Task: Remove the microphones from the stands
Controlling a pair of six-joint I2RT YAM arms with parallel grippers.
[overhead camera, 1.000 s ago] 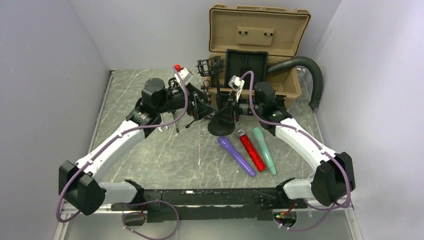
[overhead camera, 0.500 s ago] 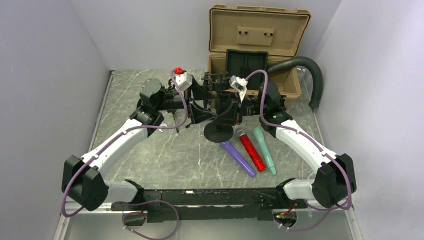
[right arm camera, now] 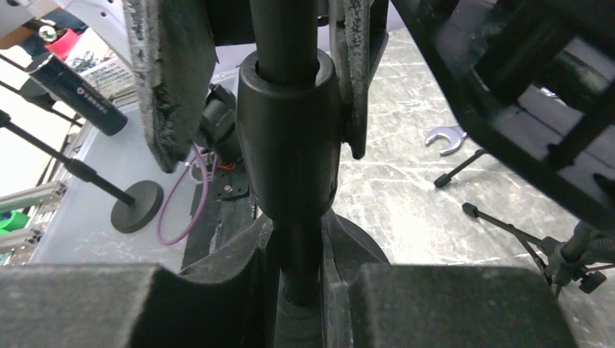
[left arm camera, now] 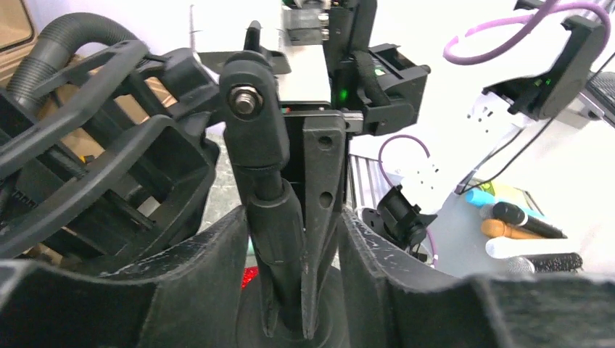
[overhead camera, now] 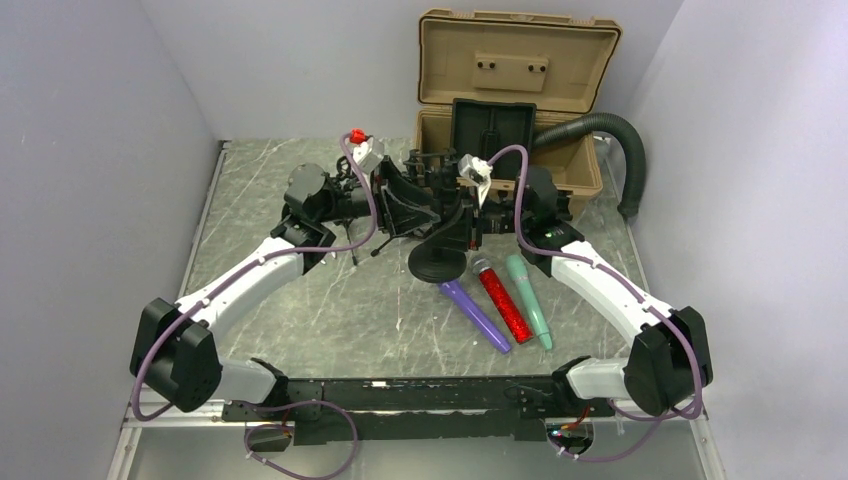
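Note:
A black microphone stand is held with its round base (overhead camera: 437, 264) off the table, and an empty-looking shock mount (overhead camera: 425, 160) tops its pole (left arm camera: 275, 217). No microphone shows in the mount. Three microphones lie to the right of the base: purple (overhead camera: 472, 312), red glitter (overhead camera: 500, 300) and teal (overhead camera: 528, 298). My right gripper (right arm camera: 299, 246) is shut on the pole just under its thick collar (right arm camera: 290, 130). My left gripper (left arm camera: 294, 239) reaches in from the left. Its jaws straddle the collar and the right gripper's finger. One pad (right arm camera: 355, 72) touches the collar; a slim gap shows beside the other pad (right arm camera: 170, 72).
An open tan case (overhead camera: 515, 110) stands at the back. A ribbed black hose (overhead camera: 620, 150) curls out of its right side. A small wrench (right arm camera: 444, 135) and thin tripod legs (right arm camera: 508, 225) lie on the marble table left of the stand.
The right gripper has raised the stand slightly. The left gripper has swung right onto the pole, and its jaws have narrowed from wide open to close about the collar.

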